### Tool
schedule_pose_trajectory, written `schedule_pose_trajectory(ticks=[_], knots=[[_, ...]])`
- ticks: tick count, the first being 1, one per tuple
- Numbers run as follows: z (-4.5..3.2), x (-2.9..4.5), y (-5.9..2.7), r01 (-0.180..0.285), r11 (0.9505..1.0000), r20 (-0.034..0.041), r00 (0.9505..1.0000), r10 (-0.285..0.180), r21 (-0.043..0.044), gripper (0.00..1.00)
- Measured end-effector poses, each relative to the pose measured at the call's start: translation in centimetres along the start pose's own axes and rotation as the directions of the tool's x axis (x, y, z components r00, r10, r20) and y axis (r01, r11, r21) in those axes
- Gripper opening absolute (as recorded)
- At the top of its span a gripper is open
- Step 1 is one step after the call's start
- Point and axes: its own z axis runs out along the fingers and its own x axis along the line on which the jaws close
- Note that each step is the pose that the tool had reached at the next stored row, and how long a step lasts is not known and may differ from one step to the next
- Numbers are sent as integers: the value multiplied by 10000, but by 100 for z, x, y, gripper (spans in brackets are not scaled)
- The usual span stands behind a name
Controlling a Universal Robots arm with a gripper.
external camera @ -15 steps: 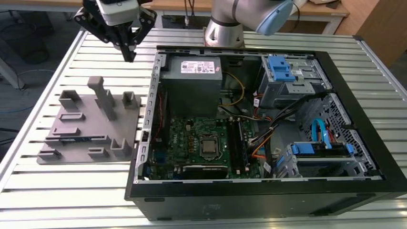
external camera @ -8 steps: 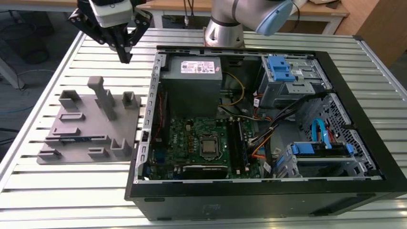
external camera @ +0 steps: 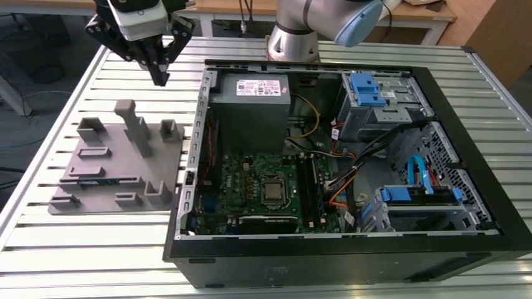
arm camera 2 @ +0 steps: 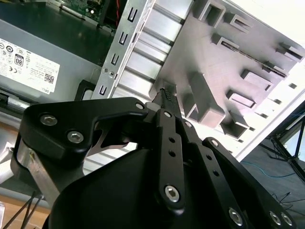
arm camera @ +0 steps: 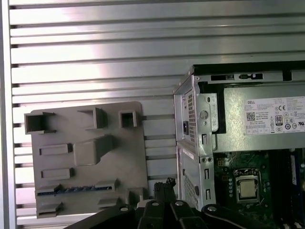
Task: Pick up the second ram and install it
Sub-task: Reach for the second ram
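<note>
Second wrist view first, since it's closest: the pincer (arm camera 2: 167, 95) has its two black fingers pressed together at the tips with nothing between them, so it's carrying nothing right now. In the exterior view the pincer (external camera: 159, 78) hangs in the air over the slatted metal surface (external camera: 50, 249), up by the far edge of the grey holder tray (external camera: 108, 156) and touching nothing.

Further out, the second ram (arm camera: 76, 189) sits on edge in a long slot of that tray. It shows as a thin blue strip in the first wrist view, and again in the exterior view (external camera: 104, 182), on the tray's side away from the pincer. So the pick hasn't happened yet.

My take on doing the pick well:
- Open up before going down.
- Turn the wrist so the fingers close on the stick's flat faces near its middle.
- Come down straight, so I don't clip the upright blocks around it.
- Lift straight up out of the slot, no twisting.

Beyond the tray is the open computer case (external camera: 191, 187), with the motherboard (external camera: 249, 180) and processor (external camera: 273, 190) exposed.
</note>
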Motion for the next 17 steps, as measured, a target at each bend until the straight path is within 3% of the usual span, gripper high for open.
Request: schedule_pose_trajectory(ticks=[13, 17], knots=[[43, 36, -93, 0, 10000, 0, 10000, 0, 0, 11], [102, 38, -128, 0, 10000, 0, 10000, 0, -1, 11]])
